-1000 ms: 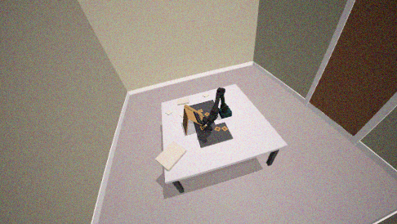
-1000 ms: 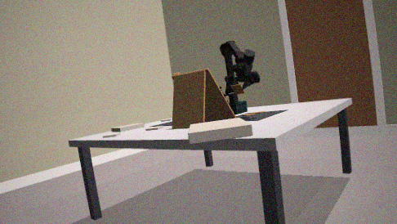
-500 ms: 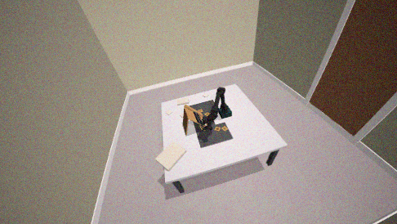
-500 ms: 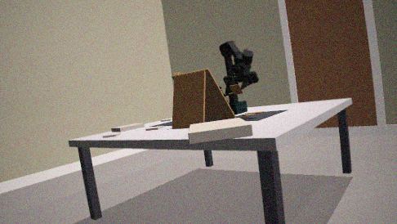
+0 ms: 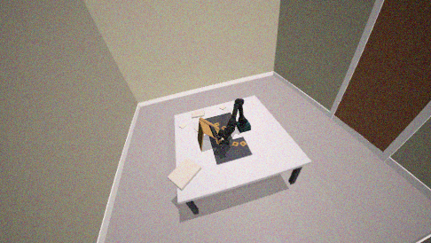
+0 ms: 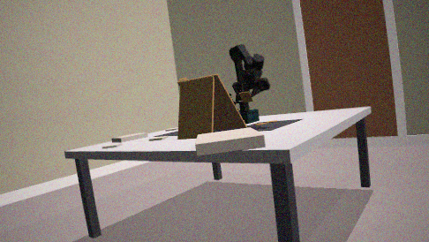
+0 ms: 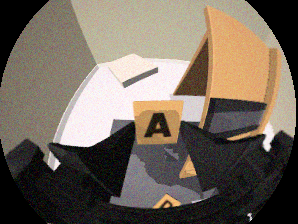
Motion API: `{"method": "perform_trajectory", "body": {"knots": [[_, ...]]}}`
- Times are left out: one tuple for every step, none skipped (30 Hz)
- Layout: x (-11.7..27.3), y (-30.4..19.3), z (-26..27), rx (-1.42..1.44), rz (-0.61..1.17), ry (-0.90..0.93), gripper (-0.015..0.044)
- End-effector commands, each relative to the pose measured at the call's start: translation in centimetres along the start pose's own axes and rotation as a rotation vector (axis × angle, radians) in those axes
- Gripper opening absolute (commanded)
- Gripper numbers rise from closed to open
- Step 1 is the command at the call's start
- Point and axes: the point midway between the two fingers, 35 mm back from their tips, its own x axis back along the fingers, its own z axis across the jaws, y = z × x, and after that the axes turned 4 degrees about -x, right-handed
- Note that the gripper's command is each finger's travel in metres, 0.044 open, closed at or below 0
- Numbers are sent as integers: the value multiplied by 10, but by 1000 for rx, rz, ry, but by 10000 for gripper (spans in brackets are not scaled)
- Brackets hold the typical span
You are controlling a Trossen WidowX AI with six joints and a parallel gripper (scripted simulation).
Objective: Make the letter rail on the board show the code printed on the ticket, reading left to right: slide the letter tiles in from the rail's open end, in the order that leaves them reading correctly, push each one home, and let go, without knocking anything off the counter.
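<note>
My gripper [image 5: 222, 140] [image 7: 157, 124] is shut on an orange tile [image 6: 245, 96] [image 7: 158, 121] marked with a black A. The tile is upright in the wrist view and held above the dark mat [image 5: 235, 156] [image 6: 288, 123]. The sloped orange board [image 5: 208, 127] [image 6: 196, 108] [image 7: 240, 55] stands right of the tile in the wrist view, apart from it, with a dark band [image 7: 235, 120] across its lower part. Loose tiles [image 5: 235, 144] [image 7: 188, 169] lie on the mat; another tile [image 7: 167, 202] is partly cut off below. No ticket code or rail lettering is readable.
A pale slab [image 5: 184, 174] [image 6: 229, 142] [image 7: 132, 68] lies near the white table's corner. A thinner block [image 5: 198, 114] [image 6: 129, 137] and small flat pieces [image 5: 182, 127] [image 5: 223, 108] lie beyond the board. The arm's teal base [image 5: 244, 126] [image 6: 252, 116] stands beside the mat.
</note>
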Motion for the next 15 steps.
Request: {"method": "perform_trajectory", "body": {"knots": [[1,-1,-2,3,1,3,0],[0,-1,-3,3,1,3,0],[0,-1,-3,3,1,3,0],[0,-1,-4,3,1,3,0],[0,-1,-4,3,1,3,0],[0,-1,-5,3,1,3,0],[0,-1,-5,3,1,3,0],[0,-1,-6,3,1,3,0],[0,-1,-6,3,1,3,0],[0,-1,-7,3,1,3,0],[0,-1,-7,4,1,3,0],[0,0,-8,4,1,3,0],[0,0,-8,4,1,3,0],[0,0,-9,4,1,3,0],[0,0,-9,4,1,3,0]]}}
